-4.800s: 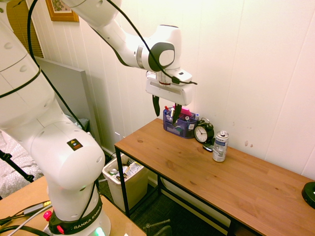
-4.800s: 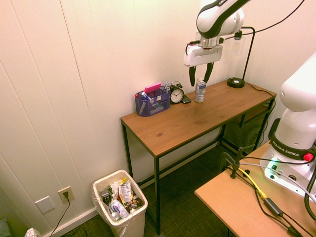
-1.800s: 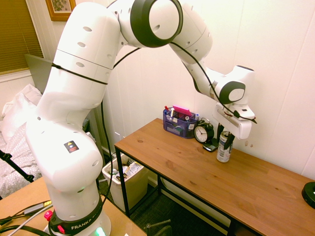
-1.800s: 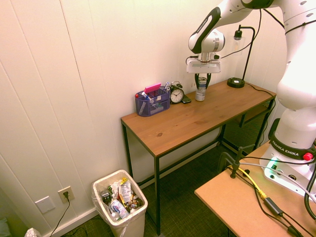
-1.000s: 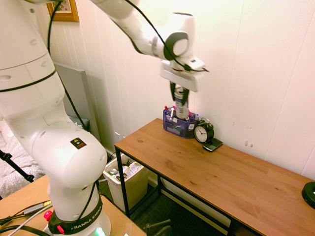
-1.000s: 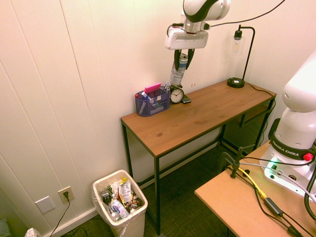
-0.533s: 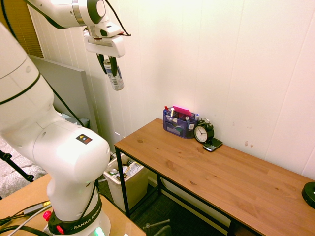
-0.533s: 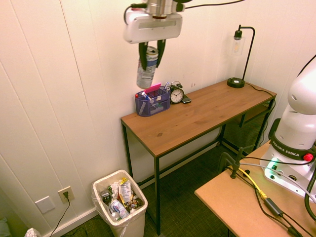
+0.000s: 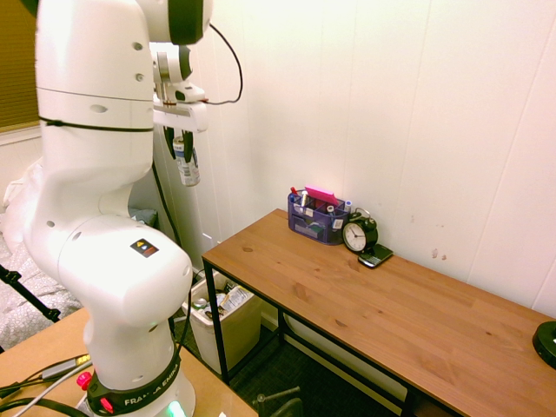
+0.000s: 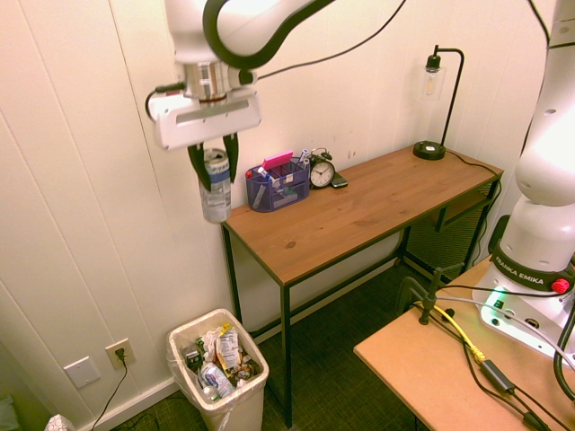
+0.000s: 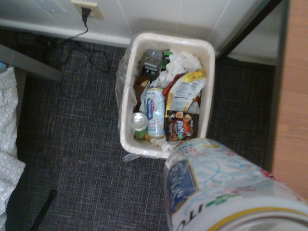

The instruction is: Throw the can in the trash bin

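My gripper (image 10: 216,173) is shut on the top of the slim silver-white can (image 10: 216,194), which hangs upright in the air past the left end of the wooden desk (image 10: 359,215). The off-white trash bin (image 10: 218,406) stands on the floor well below it, holding wrappers and other cans. In the first exterior view the gripper (image 9: 182,149) and can (image 9: 186,167) hang beside the arm's body, high over the bin (image 9: 228,330). The wrist view looks straight down past the can (image 11: 216,185) at the bin's rim (image 11: 126,103).
On the desk by the wall stand a blue organizer (image 10: 277,184), an alarm clock (image 10: 322,171) and a black lamp (image 10: 429,148). The desk's black leg (image 10: 285,355) stands just right of the bin. A wall outlet (image 10: 119,353) with a cord sits to the bin's left.
The arm has carried the can off the desk, further left, so that it now hangs over the trash bin. The grip has closed on the can.
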### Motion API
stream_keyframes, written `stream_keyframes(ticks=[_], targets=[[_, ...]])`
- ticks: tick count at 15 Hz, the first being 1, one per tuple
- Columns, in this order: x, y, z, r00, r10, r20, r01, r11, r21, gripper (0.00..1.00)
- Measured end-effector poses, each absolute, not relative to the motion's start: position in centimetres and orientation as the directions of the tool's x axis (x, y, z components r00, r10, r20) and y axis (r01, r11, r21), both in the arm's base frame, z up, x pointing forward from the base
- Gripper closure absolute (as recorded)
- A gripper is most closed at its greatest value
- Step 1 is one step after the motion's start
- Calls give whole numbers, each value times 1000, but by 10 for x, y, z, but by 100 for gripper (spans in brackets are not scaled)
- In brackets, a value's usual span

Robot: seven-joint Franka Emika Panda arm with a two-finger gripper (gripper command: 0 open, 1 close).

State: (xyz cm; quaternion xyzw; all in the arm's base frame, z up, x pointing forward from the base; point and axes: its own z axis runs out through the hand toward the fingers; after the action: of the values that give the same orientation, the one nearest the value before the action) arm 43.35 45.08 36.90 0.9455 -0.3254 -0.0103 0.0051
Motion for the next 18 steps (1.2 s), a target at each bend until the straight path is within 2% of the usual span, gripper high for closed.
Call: stream_keyframes(ticks=[5, 6, 12, 18], targets=[[494, 498, 263, 755, -655, -6, -654, -755, 53, 100], [506, 500, 257, 744, -668, -3, -667, -742, 67, 0], [564, 497, 259, 698, -716, 5, -710, -691, 133, 0], [587, 495, 270, 691, -723, -3, -718, -687, 109, 0]])
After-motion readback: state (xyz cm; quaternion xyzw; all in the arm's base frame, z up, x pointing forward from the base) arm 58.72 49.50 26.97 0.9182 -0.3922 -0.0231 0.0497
